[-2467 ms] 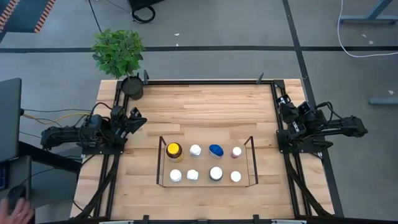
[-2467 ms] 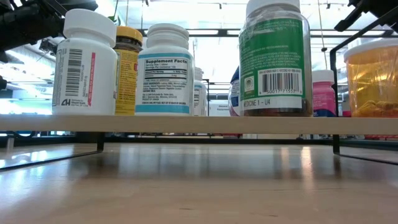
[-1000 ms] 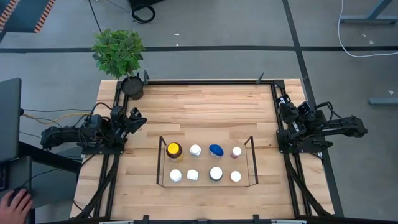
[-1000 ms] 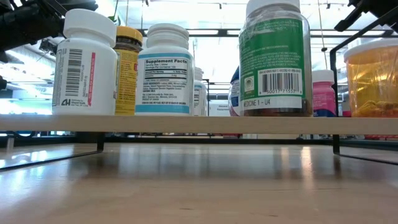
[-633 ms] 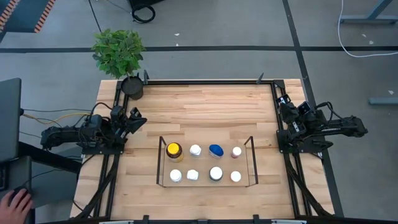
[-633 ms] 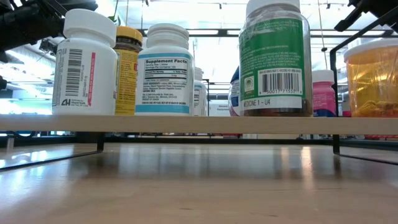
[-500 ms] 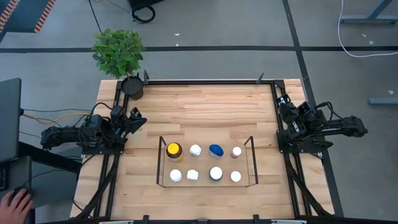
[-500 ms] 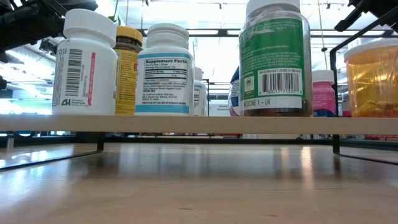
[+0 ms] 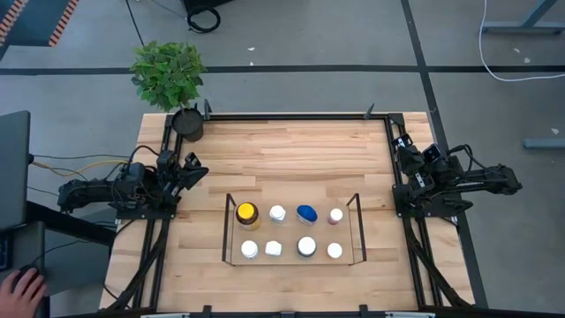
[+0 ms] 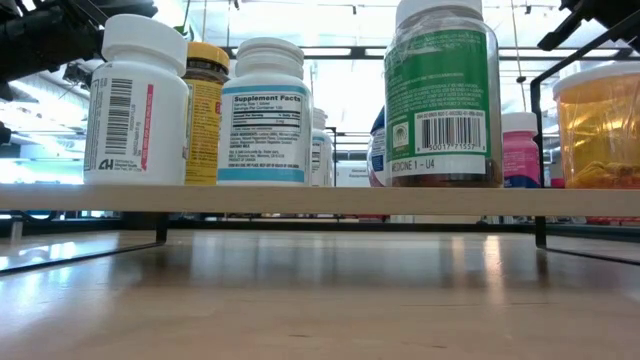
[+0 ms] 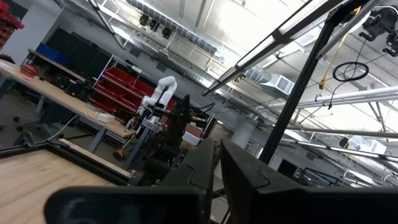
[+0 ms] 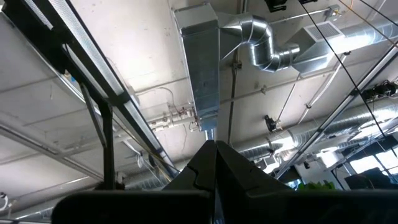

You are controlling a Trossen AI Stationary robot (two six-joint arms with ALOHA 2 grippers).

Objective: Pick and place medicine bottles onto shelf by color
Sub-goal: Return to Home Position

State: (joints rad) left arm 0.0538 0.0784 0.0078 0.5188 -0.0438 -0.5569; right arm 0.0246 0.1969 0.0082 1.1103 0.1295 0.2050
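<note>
Several medicine bottles stand upright in two rows on the black wire shelf [image 9: 357,231] in the table's near middle: an amber yellow-lidded jar [image 9: 247,213], a blue-capped one [image 9: 306,213], a pink one [image 9: 335,215] with a white cap and white-capped ones [image 9: 278,213]. In the low view they rest on the shelf's board [image 10: 320,200]. My left gripper [image 9: 196,167] rests at the table's left edge, shut and empty. My right gripper [image 9: 403,148] rests at the right edge, shut and empty, tilted up toward the ceiling.
A potted green plant [image 9: 169,75] stands at the table's far left corner. The black table frame [image 9: 291,115] runs along the far edge and both sides. A person's hand [image 9: 22,287] shows off the table at the near left.
</note>
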